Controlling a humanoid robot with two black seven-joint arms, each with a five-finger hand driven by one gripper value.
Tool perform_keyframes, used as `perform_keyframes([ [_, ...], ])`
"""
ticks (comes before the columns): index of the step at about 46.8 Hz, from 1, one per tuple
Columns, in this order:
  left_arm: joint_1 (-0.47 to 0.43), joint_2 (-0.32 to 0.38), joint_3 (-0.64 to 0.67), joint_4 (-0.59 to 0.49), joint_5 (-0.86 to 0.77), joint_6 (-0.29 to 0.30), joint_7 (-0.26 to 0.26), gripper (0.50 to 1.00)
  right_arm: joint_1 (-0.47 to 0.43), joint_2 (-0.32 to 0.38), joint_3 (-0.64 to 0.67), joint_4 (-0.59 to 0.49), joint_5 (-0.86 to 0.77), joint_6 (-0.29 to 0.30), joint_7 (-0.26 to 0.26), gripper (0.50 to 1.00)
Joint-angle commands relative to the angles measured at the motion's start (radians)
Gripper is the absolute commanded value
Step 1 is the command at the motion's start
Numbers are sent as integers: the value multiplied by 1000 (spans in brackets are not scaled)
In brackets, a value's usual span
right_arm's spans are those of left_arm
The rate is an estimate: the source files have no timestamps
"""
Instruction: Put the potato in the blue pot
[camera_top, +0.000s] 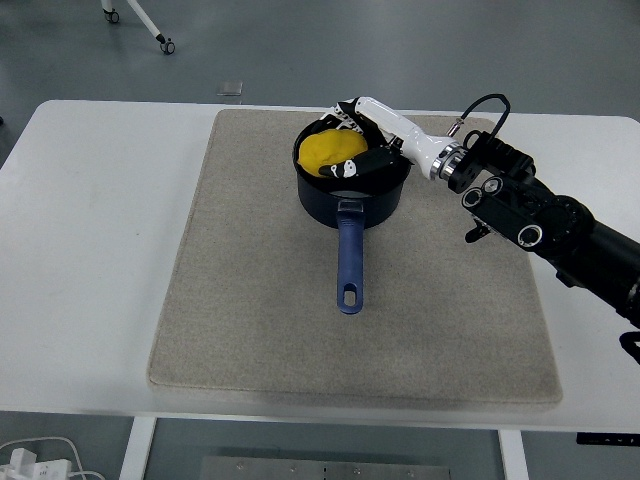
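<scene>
Big white table (90, 250) with rounded corners, smooth top, and most of it is covered by a rectangular beige mat (270, 330) that looks like coarse felt or woven fabric. The right arm (560, 225) comes in from the right edge, chunky black segments with round silver fittings and a looped black cable near the wrist, then a glossy white forearm piece. Sitting at the far middle of the mat is the blue pot (350, 200), dark, round, smooth-walled, with a long flat handle pointing toward the near edge and a slot hole at its tip. The right hand (362, 150) reaches down into the pot, fingers wrapped around the potato (328, 150), a smooth, lumpy yellow oval that's now inside the rim.
</scene>
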Motion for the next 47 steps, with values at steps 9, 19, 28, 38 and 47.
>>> perform_keyframes([
  [9, 0, 0, 0, 1, 0, 0, 0, 999, -6, 0, 3, -3, -2, -1, -8, 858],
  [19, 0, 0, 2, 1, 0, 0, 0, 999, -5, -5, 3, -12, -2, -6, -12, 940],
  [28, 0, 0, 2, 1, 0, 0, 0, 999, -5, -11, 1, -21, 66, -1, -12, 938],
  [38, 0, 0, 3, 0, 0, 0, 1, 999, -5, -16, 1, -23, 123, -1, -14, 940],
  [47, 0, 0, 3, -2, 0, 0, 0, 999, -5, -19, 1, -23, 164, -1, -14, 938],
])
